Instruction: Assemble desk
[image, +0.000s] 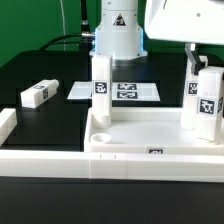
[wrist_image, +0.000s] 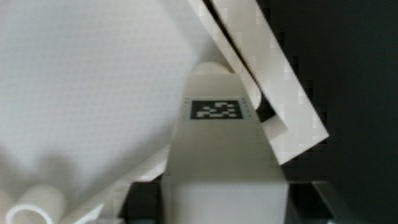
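The white desk top (image: 125, 150) lies tray-like at the front of the exterior view. One white leg (image: 100, 88) stands upright in its far corner towards the exterior view's left. My gripper (image: 198, 66) comes down from above at the exterior view's right and is shut on another upright tagged leg (image: 208, 108) at the tray's right end. A further tagged white face (image: 192, 92) shows just behind it. In the wrist view the held leg (wrist_image: 217, 150) fills the space between my dark fingers (wrist_image: 150, 203), with the desk top (wrist_image: 71, 100) beside it. A loose leg (image: 35, 95) lies on the black table.
The marker board (image: 125, 91) lies flat behind the tray, in front of the robot base (image: 118, 35). White border rails (image: 8, 125) run along the exterior view's left and the front edge.
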